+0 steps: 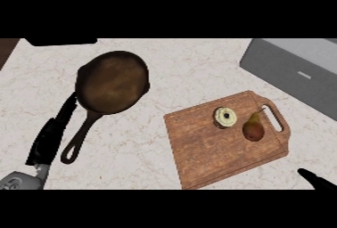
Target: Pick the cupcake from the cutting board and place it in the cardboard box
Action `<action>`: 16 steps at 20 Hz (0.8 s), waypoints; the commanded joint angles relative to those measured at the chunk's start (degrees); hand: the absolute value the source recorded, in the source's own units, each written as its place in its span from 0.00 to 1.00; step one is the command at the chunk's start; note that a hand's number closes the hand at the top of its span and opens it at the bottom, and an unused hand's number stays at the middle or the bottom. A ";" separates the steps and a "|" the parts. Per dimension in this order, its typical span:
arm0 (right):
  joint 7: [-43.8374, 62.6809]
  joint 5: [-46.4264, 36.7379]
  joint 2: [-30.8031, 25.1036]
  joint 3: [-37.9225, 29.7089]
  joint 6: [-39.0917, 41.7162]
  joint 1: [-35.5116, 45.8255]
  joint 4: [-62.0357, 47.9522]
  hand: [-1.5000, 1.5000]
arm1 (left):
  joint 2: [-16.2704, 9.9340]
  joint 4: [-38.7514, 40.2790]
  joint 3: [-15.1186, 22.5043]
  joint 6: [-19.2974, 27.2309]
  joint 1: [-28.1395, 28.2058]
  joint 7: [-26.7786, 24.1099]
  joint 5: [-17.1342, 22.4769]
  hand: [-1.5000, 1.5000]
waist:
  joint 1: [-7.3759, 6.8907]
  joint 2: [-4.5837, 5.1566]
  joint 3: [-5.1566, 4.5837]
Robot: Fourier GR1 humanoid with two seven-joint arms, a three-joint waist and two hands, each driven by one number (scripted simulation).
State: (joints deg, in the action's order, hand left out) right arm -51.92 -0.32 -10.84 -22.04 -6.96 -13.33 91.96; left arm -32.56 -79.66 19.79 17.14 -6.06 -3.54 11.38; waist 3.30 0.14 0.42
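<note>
cupcake [225, 117] mid-board, pear [254, 130] beside | left hand [51, 133] straight, empty | right hand [317, 179] unclear

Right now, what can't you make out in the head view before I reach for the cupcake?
- Right hand: only fingertips show at the lower right edge; its pose is unclear.
- Left hand: dark, its tip at the pan's left rim; whether it touches is unclear.
- Cardboard box: none recognisable; the grey box is cut off.

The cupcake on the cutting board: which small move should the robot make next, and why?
Probably bring the right hand up and left toward the cupcake. That hand only peeks in at the lower right corner, apart from the cutting board, while the cupcake lies untouched beside a pear. The left hand is farther off, by the pan.
</note>
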 commanded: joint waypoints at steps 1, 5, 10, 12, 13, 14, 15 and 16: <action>-8.14 -11.80 1.10 1.56 -5.86 -8.88 -0.19 0.00 | 0.93 0.88 1.09 -0.08 -1.91 0.92 -1.68 0.50 | -1.43 -0.01 -0.42; -4.57 -18.49 6.09 6.05 -8.30 -19.70 8.54 0.00 | 3.10 2.11 2.37 -0.10 -3.57 2.16 -3.56 0.50 | -1.79 -0.19 -0.51; 7.12 -26.51 7.60 11.56 -6.11 -28.30 22.71 0.00 | 4.08 5.80 0.95 -1.15 -3.07 -1.23 -4.85 0.50 | -2.48 -0.11 -0.53; 13.89 -32.73 9.64 14.84 -7.33 -30.22 27.86 0.00 | 4.43 4.78 1.11 -1.39 -3.69 -0.12 -5.06 0.50 | -2.73 -0.07 -0.54; 16.35 -34.98 9.49 15.62 -6.73 -30.01 28.18 0.00 | 2.10 7.19 -1.35 -3.67 -2.58 -3.85 -3.82 0.50 | -3.01 0.01 -0.56; 18.42 -39.77 10.71 17.54 -8.46 -28.19 26.55 0.00 | 3.79 5.84 -0.06 -2.70 -4.01 -0.90 -4.93 0.50 | -3.19 0.01 -0.51; 23.73 -42.46 10.73 21.23 -10.71 -27.64 28.03 0.00 | 3.32 4.42 -0.27 -3.02 -4.86 1.46 -4.58 0.50 | -3.34 0.03 -0.51; 26.29 -43.56 10.76 19.68 -8.01 -26.92 29.55 0.00 | 4.43 7.99 -1.02 -3.34 -6.71 -0.69 -5.29 0.50 | -3.05 0.08 -0.52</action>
State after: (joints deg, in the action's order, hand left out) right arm -35.46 -35.70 -1.30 -5.94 -15.10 -39.87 116.90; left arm -29.02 -73.90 19.74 14.71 -10.38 -4.08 6.87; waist 0.45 0.13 -0.10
